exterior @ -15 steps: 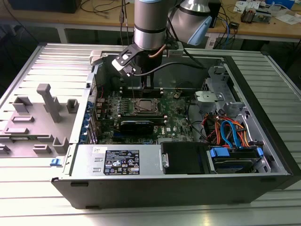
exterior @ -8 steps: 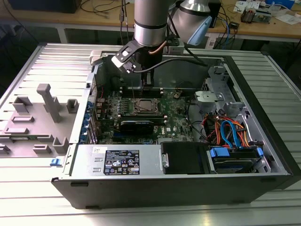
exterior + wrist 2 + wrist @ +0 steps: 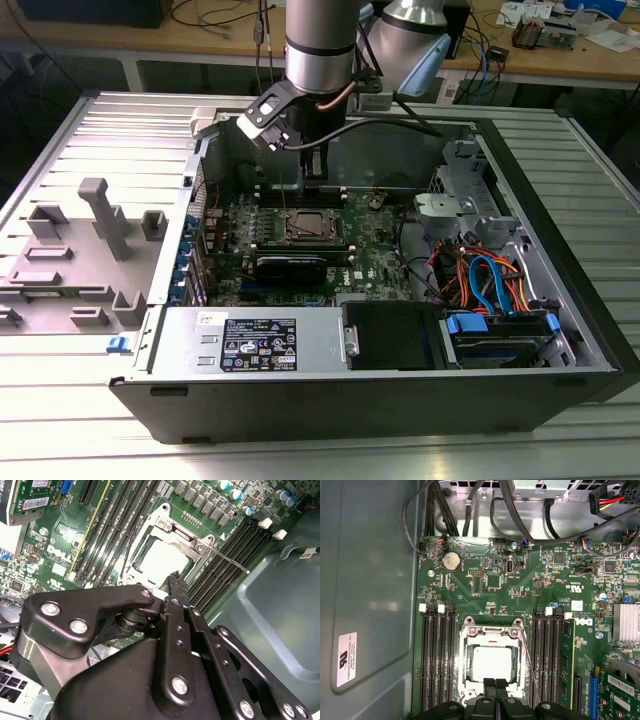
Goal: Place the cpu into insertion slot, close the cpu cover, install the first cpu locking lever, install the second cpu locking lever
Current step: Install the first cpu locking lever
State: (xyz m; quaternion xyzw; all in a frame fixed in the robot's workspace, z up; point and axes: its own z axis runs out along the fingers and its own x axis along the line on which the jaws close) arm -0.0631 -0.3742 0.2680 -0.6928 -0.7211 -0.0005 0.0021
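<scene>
The cpu [image 3: 492, 663], a silver-grey square, lies in the insertion slot [image 3: 468, 639] on the green board; it is also seen in the second wrist view [image 3: 161, 560]. The cpu cover [image 3: 492, 633], a silver frame, lies flat around it. A thin wire locking lever [image 3: 528, 660] runs along one side of the socket and reaches over the memory slots [image 3: 231, 561]. My gripper [image 3: 494, 684] is shut with nothing between its black fingers, which hang just over the socket's edge [image 3: 175, 578]. In the exterior view the gripper [image 3: 313, 172] hangs over the socket [image 3: 303, 226] inside the open computer case.
Long memory slots [image 3: 437, 665] flank the socket on both sides. A black finned card [image 3: 290, 266] lies in front of it. The power supply [image 3: 250, 345], a drive bay with coloured cables [image 3: 490, 285] and the case wall [image 3: 370, 580] hem in the board. A grey fixture [image 3: 95, 235] stands outside the case.
</scene>
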